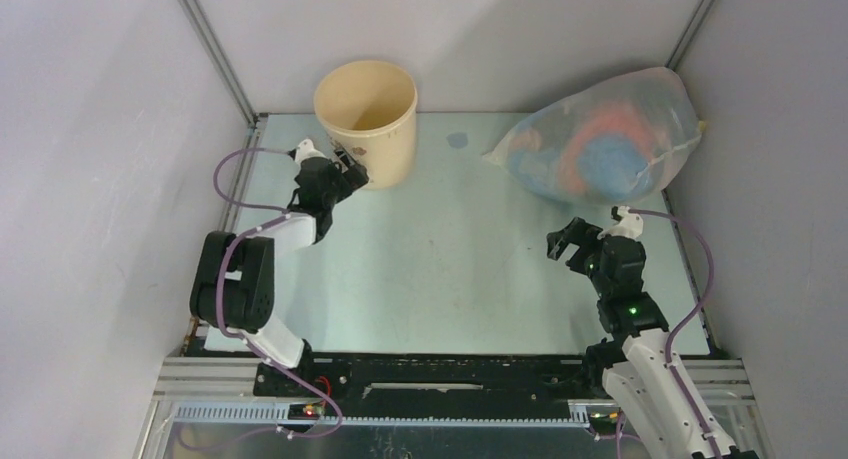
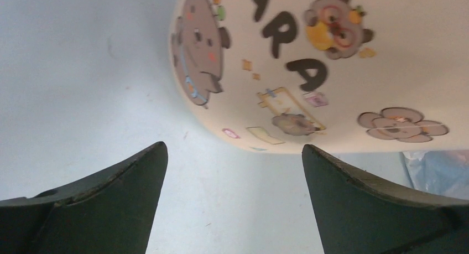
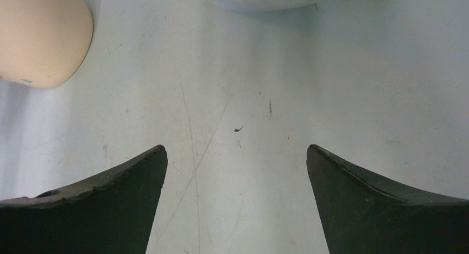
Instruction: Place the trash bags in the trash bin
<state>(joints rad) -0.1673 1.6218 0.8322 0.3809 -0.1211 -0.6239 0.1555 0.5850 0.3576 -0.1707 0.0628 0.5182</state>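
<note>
The trash bin [image 2: 354, 82] bears dark letters ending "RA".

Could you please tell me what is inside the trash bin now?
Only bare cream inner wall shows inside the trash bin; no bag is visible there. Its near rim hides part of the floor. The trash bag lies on the table, to its right.

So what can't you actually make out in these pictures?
- Inside the trash bag: top view, cloudy plastic shows only blue and orange blurs.
- Lettering on the trash bin: left wrist view, cut off by the top edge.
- Whether the left hand touches the bin: top view, they overlap.
</note>
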